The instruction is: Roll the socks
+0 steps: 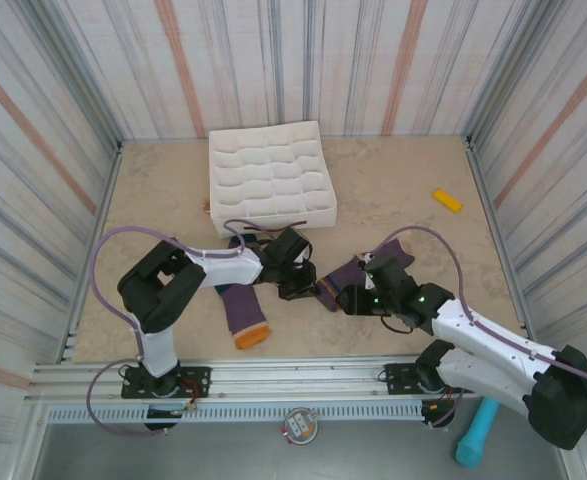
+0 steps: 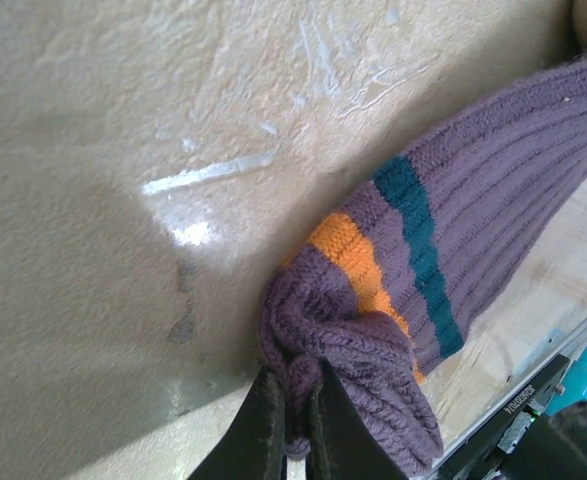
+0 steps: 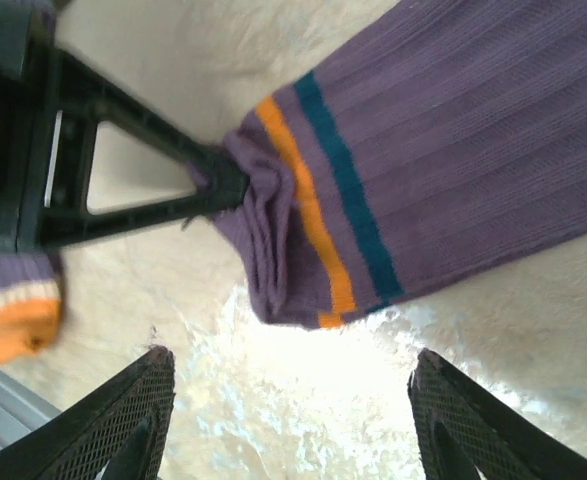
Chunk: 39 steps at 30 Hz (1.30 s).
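We see the left end effector (image 2: 295, 405) clamped on the bunched end of the first sock (image 2: 493, 200), which lies on the tabletop (image 2: 93, 150). The right end effector (image 3: 291, 400) hangs above that end with its fingers partly open, gripping nothing. The second sock (image 1: 243, 312) apparently lies flat near the left arm.

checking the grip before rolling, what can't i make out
Top view: arms cover most of the held sock.
Left wrist view: left claw pinches it; far end runs off the right edge.
Right wrist view: second sock cut by left edge.
Yellow thing: too small to identify.
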Each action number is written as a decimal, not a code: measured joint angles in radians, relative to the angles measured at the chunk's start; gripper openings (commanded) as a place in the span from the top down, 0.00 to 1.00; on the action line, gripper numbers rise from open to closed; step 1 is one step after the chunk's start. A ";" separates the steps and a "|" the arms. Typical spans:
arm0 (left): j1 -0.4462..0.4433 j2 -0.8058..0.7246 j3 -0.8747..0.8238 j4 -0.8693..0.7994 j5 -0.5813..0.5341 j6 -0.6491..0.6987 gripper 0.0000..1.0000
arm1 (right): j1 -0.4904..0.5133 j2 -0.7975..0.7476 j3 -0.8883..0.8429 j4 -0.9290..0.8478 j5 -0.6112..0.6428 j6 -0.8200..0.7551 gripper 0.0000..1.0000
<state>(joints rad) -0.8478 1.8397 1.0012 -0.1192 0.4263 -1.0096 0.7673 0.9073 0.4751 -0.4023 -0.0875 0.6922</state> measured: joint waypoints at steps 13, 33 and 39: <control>0.039 0.000 0.078 -0.182 0.068 0.016 1.00 | 0.503 0.249 0.128 -0.043 0.651 -0.058 0.37; 0.083 0.063 0.114 -0.225 0.203 0.031 1.00 | 0.647 0.679 0.252 0.062 0.903 -0.204 0.37; 0.093 0.068 0.114 -0.225 0.224 0.043 1.00 | 0.647 0.730 0.252 0.063 0.921 -0.195 0.39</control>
<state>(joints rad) -0.7544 1.9072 1.1149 -0.3439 0.6506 -0.9668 1.4143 1.6375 0.7269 -0.3397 0.8337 0.4976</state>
